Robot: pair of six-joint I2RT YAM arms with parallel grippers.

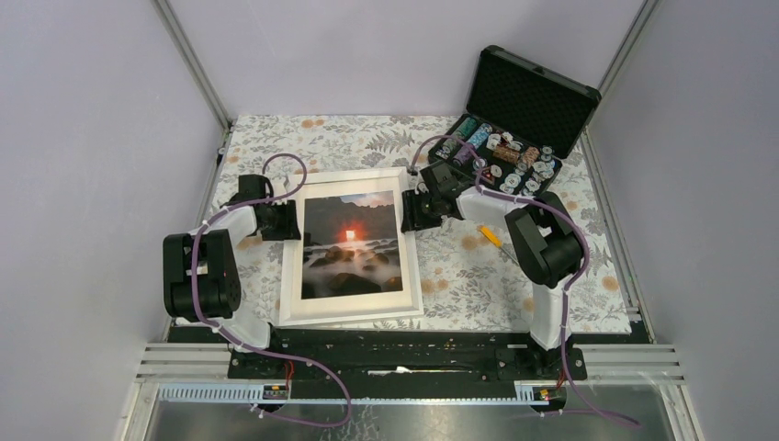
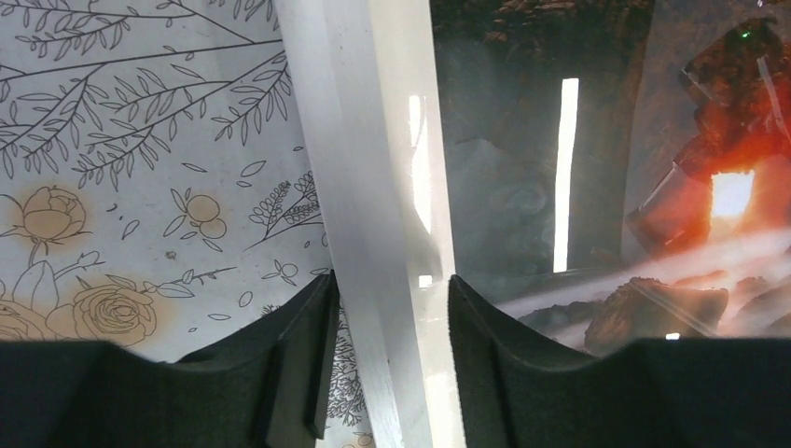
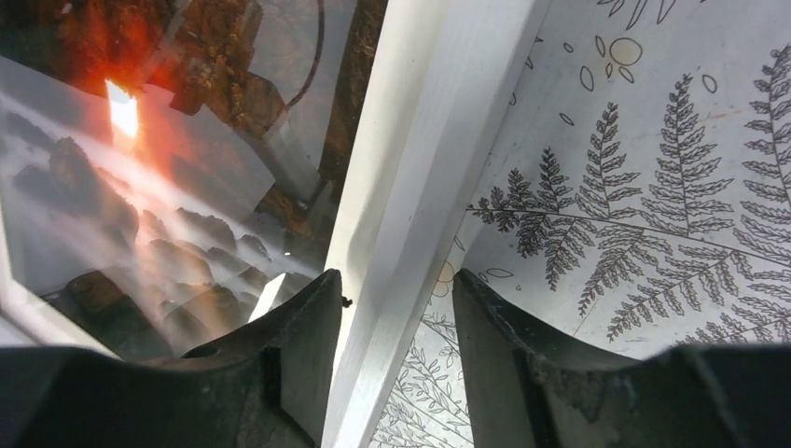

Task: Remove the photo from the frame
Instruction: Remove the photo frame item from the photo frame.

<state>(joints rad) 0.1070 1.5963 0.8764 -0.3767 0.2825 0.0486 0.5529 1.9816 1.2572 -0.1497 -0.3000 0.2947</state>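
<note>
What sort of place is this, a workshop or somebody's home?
Probably a robot test booth: plain walls, two robot arms bolted to a table, props like a picture frame and poker chip case.

Your black-and-white left arm (image 1: pixel 204 276) and right arm (image 1: pixel 544 246) bend inward, wrists low.
The black two-finger left gripper (image 2: pixel 392 303) and right gripper (image 3: pixel 398 294) face each other, jaws partly apart.

Plain pale lilac walls (image 1: pixel 386 46) on three sides, aluminium posts (image 1: pixel 193 60) at the back corners. Desk (image 1: pixel 478 294) under leaf-and-flower print cloth (image 2: pixel 140 140). Aluminium rail (image 1: pixel 184 360) along near edge. Light even, soft.
</note>
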